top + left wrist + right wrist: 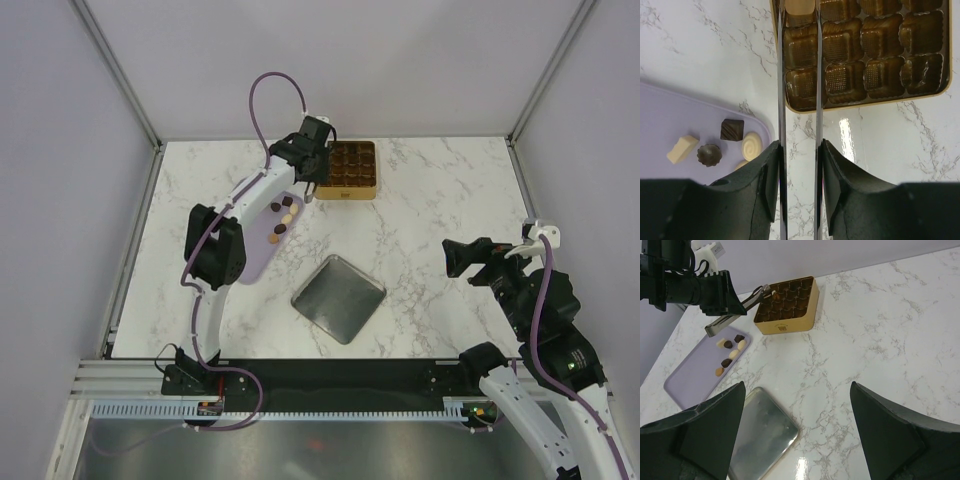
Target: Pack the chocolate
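Several chocolate pieces [283, 215], dark and cream, lie on the lilac board [255, 255]. In the left wrist view I see a dark square [732, 129], a cream swirl [752, 145], a cream bar [682, 148] and a dark cup [709, 154]. My left gripper [325, 160] reaches its long thin blades over the left column of the gold tin [865, 102]. A tan piece [800, 5] sits between the blades at the frame's top edge; whether they press it is unclear. My right gripper [797, 385] hangs open and holds nothing, at the right of the table.
The tin's [350, 195] brown grid compartments look bare apart from the tan piece. A flat silver lid [338, 298] lies in the middle of the marble table, also under the right gripper's view [760, 435]. White walls close off the table on three sides.
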`<state>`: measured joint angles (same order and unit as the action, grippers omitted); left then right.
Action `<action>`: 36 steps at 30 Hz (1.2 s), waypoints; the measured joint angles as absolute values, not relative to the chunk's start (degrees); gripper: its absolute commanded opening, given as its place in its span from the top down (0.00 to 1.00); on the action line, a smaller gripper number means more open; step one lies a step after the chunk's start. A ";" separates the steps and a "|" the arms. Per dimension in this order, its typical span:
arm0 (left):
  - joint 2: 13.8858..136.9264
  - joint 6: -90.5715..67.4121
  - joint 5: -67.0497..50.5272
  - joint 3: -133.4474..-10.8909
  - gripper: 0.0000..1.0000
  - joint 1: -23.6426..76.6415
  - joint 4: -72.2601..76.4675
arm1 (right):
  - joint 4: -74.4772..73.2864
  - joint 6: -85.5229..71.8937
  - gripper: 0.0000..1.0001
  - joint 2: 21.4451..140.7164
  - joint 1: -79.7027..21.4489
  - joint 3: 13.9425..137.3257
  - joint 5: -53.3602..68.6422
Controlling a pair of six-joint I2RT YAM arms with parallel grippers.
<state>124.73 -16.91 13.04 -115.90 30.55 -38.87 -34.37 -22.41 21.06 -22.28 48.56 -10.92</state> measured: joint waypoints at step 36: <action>95.72 -18.57 12.03 -88.64 0.50 27.44 -41.63 | -35.24 -22.79 0.06 19.20 -22.28 48.64 -10.37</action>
